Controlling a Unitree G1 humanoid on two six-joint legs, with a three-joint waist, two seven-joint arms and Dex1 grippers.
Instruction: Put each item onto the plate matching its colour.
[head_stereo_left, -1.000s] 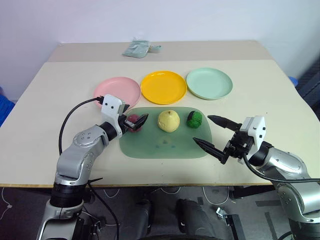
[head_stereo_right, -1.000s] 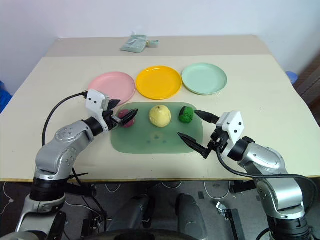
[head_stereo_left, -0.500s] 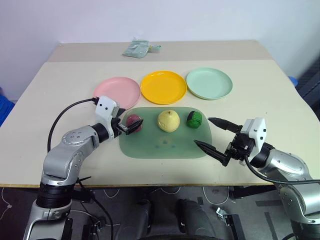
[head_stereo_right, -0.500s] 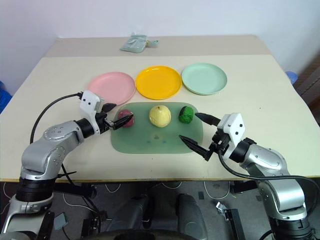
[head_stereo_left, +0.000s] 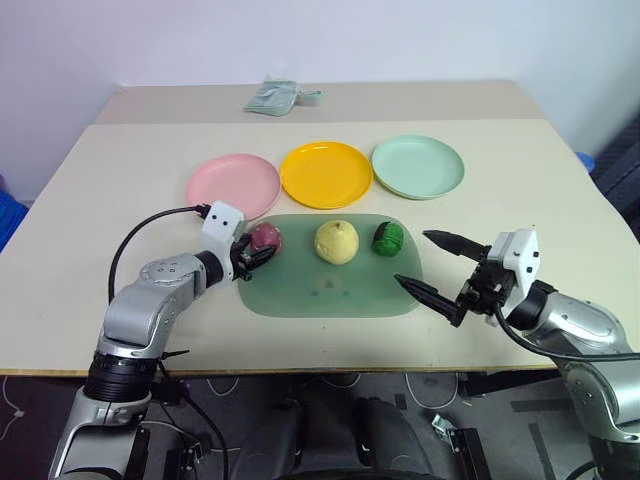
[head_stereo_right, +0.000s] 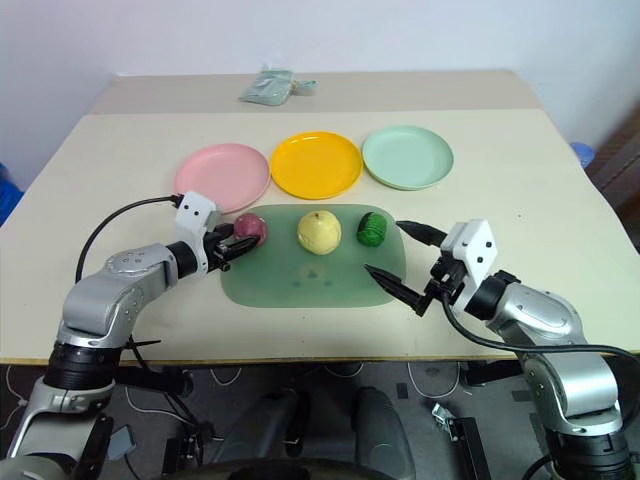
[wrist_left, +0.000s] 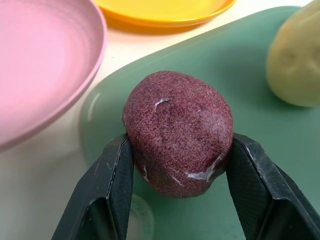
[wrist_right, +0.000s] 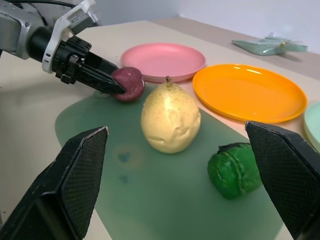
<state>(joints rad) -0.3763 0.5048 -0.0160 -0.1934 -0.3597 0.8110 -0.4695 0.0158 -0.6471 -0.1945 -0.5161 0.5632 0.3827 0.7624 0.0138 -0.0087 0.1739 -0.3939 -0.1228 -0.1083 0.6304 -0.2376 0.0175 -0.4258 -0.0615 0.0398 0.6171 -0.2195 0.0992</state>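
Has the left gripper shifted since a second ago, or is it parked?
Yes. The left gripper has moved down at the green cutting mat's far-left corner and closed on the dark red toy food, which still sits on the mat.

mat (head_stereo_left: 330, 290) – three toy foods (head_stereo_left: 337, 241) on it in a row | three plates (head_stereo_left: 326, 174) behind mat | pouch (head_stereo_left: 272, 96) far behind

Pale packet (head_stereo_left: 272, 97) at the desk's (head_stereo_left: 90, 190) far edge too small to identify; in the left wrist view the pink plate (wrist_left: 40, 75), yellow plate (wrist_left: 165, 10) and pear-like item (wrist_left: 295, 65) run past the edges, claw fingers (wrist_left: 107, 195) hiding the red-purple item's (wrist_left: 177, 132) flanks.
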